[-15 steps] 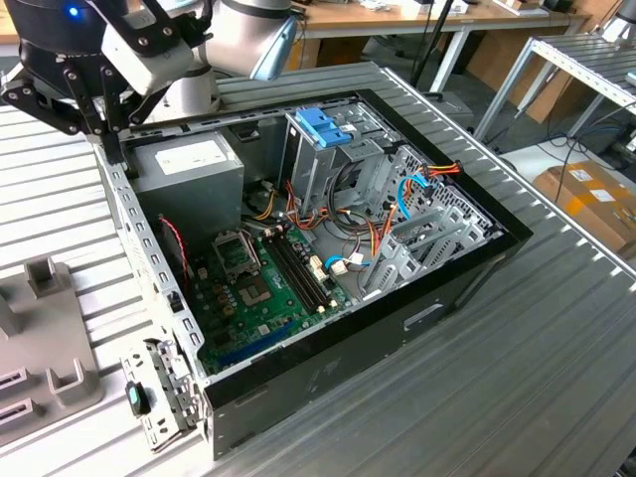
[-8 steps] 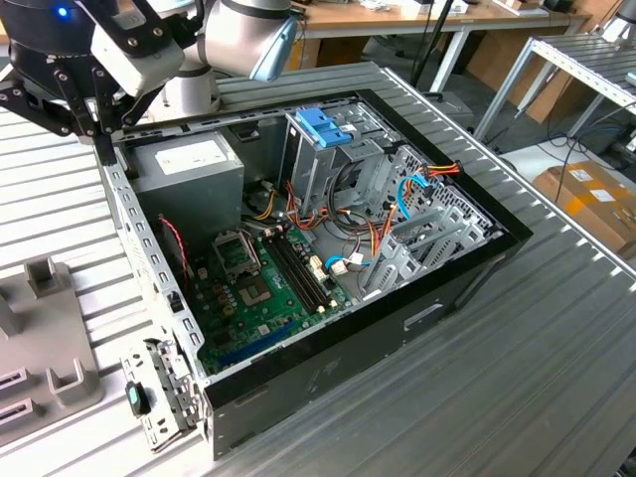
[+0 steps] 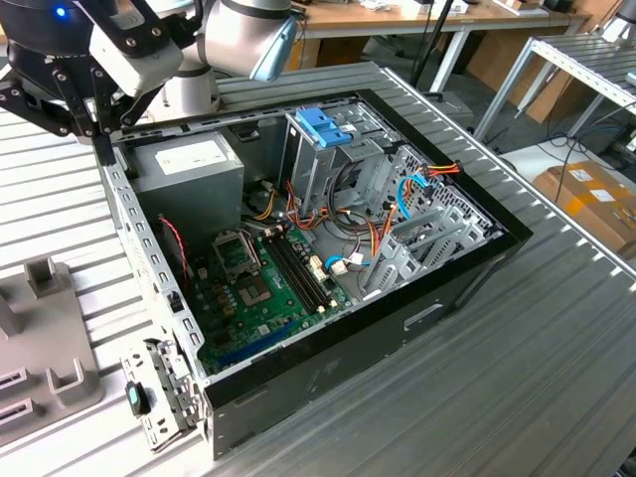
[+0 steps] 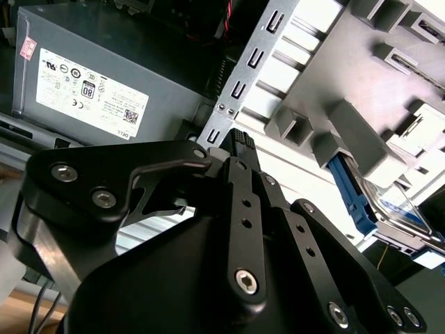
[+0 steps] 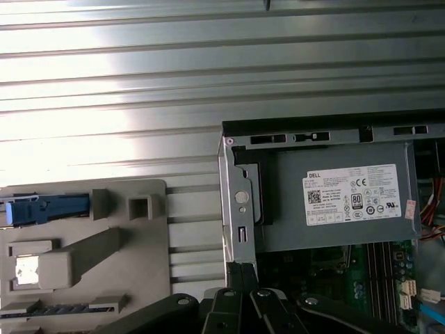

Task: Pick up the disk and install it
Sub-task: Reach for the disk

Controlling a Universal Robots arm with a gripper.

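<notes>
The disk (image 5: 49, 209) sits unpicked in the grey fixture (image 5: 142, 278) beside the computer case (image 3: 397, 333); the gripper (image 5: 241, 270), clenched and empty, hovers at the case's edge; installation remains

Black gripper (image 4: 239, 141), grey power supply (image 5: 334, 233) with white label, green motherboard (image 3: 248, 290), light-blue-framed disk (image 5: 47, 208)

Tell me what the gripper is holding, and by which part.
Nothing is held. The gripper has its jaws shut with nothing between them, near the case edge. The disk sits in the grey fixture, apart from the gripper.
</notes>
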